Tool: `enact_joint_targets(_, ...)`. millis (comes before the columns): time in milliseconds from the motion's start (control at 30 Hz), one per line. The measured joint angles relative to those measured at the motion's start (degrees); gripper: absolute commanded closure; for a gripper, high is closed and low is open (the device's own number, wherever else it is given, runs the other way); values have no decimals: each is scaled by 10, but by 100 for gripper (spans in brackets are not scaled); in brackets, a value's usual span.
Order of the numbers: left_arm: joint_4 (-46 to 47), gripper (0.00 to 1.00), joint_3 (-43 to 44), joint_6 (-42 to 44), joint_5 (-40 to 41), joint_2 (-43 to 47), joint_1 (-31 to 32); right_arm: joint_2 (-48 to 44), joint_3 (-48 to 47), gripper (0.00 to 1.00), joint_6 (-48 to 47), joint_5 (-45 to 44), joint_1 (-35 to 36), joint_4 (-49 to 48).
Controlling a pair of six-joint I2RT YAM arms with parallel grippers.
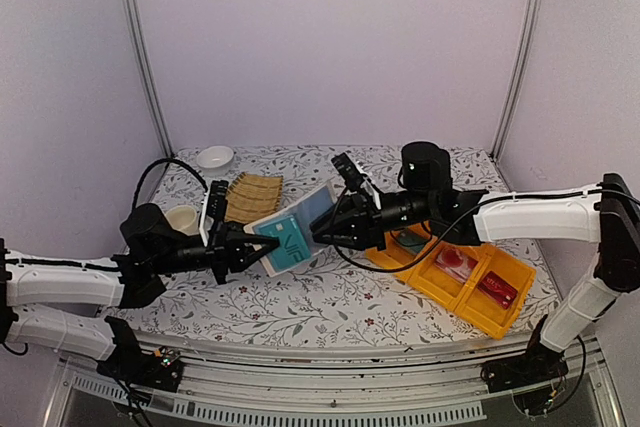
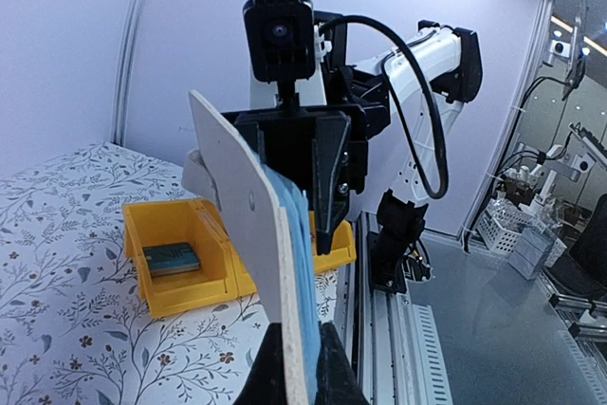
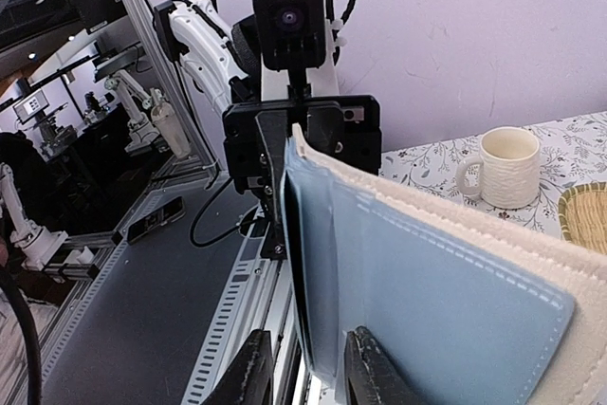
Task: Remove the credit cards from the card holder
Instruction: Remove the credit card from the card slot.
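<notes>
The beige card holder (image 1: pixel 305 215) is held open above the table between both grippers, its grey-blue lining facing the front. A teal credit card (image 1: pixel 291 246) sits in its left half. My left gripper (image 1: pixel 265 244) is shut on the holder's left edge; in the left wrist view its jaws (image 2: pixel 305 367) pinch the beige cover and blue lining (image 2: pixel 285 263). My right gripper (image 1: pixel 322 231) is at the holder's right edge. In the right wrist view its jaws (image 3: pixel 308 367) straddle the blue pocket edge (image 3: pixel 379 272), with a gap on the left side. No whitish-pink card shows in the holder.
Yellow trays (image 1: pixel 520 277) lie at the right, holding a pinkish-red item (image 1: pixel 455 262), a red item (image 1: pixel 498 291) and a dark teal item (image 1: pixel 408 240). A bamboo mat (image 1: pixel 255 195), a mug (image 1: pixel 183 219) and a white bowl (image 1: pixel 215 157) are at the back left.
</notes>
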State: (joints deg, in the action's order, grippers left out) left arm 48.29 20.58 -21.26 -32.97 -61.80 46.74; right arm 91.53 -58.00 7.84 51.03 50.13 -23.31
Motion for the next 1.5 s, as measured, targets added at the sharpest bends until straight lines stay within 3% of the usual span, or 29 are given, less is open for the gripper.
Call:
enact_joint_targets(233,3,100,1,16,2,4,0,9,-54,80,-17,1,9,70)
enact_joint_targets(300,3,100,1,18,2,3,0,14,-63,85,-26,4,16,79)
enact_joint_targets(533,2,100,2,19,0,-6,1,28,-76,87,-39,16,24,98)
enact_joint_targets(633,1,100,2,20,2,-7,2,39,-90,98,-42,23,21,111)
enact_joint_targets(867,-2,100,2,19,4,-10,2,43,-93,99,-46,35,18,122)
enact_joint_targets(967,-2,95,2,13,13,-11,2,43,-93,99,-45,34,16,123)
enact_joint_targets(1033,-2,100,2,8,23,-14,4,43,-92,98,-42,34,12,123)
enact_joint_targets(1200,10,100,2,-7,35,-30,8,46,-91,87,-27,34,8,126)
enact_joint_targets(1367,17,100,2,-19,35,-56,8,65,-91,97,-24,38,1,129)
enact_joint_targets(1500,21,100,1,-25,38,-61,8,68,-91,98,-23,43,0,130)
